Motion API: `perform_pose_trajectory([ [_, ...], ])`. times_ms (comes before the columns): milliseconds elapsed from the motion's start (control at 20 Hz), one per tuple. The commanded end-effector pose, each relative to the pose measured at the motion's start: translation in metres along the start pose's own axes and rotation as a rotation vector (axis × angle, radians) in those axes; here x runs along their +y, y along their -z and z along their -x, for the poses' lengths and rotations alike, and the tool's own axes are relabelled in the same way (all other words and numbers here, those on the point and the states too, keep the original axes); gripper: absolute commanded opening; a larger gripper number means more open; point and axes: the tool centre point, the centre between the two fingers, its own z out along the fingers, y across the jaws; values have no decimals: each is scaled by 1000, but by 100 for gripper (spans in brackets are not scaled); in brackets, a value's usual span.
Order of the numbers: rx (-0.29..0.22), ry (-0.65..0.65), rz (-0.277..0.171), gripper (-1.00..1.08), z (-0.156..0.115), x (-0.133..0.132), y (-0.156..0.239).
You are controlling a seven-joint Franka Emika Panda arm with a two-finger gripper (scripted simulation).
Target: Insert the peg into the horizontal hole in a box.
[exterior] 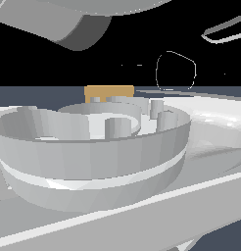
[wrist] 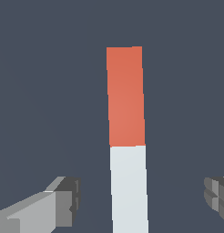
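In the wrist view the peg (wrist: 127,136) lies flat on the dark floor, one half orange-red and the other whitish grey. My gripper (wrist: 141,200) hangs above its whitish half, open, one grey finger (wrist: 63,202) on each side and well apart from the bar. In the exterior view only a strip of the tan box (exterior: 109,92) shows behind the arm's grey body. The hole is hidden, and so is the peg in that view.
The arm's large grey base ring (exterior: 93,147) and links fill most of the exterior view and block the scene. A dark blue-grey floor (wrist: 41,91) surrounds the peg in the wrist view.
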Motion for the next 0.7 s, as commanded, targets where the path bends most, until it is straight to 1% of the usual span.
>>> perform_pose_trajectory([
  [0, 1, 16, -2, 100, 13, -2, -5],
  [300, 1, 34, -4, 100, 30, -4, -12],
  [650, 1, 34, -5, 100, 32, -4, -14],
])
